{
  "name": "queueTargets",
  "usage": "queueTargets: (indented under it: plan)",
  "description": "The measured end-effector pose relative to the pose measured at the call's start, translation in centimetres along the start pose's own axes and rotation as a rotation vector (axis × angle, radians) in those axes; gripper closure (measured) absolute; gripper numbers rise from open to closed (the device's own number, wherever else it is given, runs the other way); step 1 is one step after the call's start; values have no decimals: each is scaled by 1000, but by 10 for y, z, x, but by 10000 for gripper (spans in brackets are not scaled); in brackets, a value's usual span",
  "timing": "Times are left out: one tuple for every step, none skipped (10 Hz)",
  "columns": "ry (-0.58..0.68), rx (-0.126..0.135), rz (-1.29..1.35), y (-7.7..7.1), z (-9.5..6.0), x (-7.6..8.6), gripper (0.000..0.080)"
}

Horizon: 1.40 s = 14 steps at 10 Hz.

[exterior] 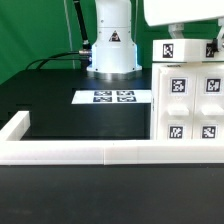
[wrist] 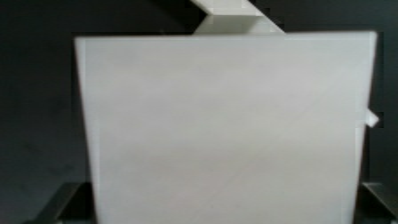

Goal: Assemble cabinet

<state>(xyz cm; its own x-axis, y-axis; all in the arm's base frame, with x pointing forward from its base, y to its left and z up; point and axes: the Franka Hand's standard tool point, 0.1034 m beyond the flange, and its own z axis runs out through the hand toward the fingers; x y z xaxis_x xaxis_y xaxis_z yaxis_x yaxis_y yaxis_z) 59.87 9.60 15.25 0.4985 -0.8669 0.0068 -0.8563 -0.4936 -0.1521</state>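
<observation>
1. Exterior view, 3 o'clock: white plastic tagged cabinet box (exterior: pixel 188 110) on black mat (exterior: pixel 60 110); contents hidden.
2. At 1 o'clock, gripper (exterior: pixel 190 38) above its top; jaws partly open, plain white panel (wrist: pixel 222 125) filling wrist view.

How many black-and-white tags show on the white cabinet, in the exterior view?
6 tags on the cabinet: two on the top block, two in the middle row, two in the lower row. Others may be hidden.

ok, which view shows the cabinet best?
Exterior view: the cabinet stands at the exterior view's right, its tags readable, though its right edge is cropped. The wrist view shows only a blank white panel filling most of the frame, with nothing to identify it.
</observation>
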Motion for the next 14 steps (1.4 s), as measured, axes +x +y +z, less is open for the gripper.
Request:
queueTargets:
  plan:
    - [0, 0, 41, 0, 0, 0, 236]
    - [-4, 2, 101, 0, 0, 0, 236]
    - [-12, 5, 175, 0, 0, 1, 236]
    - [-19, 4, 231, 1, 0, 1, 236]
    - [-25, 5, 289, 0, 0, 1, 236]
    - [-27, 11, 346, -1, 0, 1, 236]
    - [-27, 20, 379, -3, 0, 1, 236]
    - [-29, 35, 466, -7, 0, -1, 236]
    - [-32, 36, 502, -7, 0, -2, 236]
    - [-39, 39, 521, -8, 0, -3, 143]
    - [-40, 39, 517, -8, 0, -4, 143]
    - [-40, 39, 500, -8, 0, -4, 30]
    - [-48, 41, 472, -8, -3, -4, 30]
    - [-55, 51, 457, -10, -9, -3, 6]
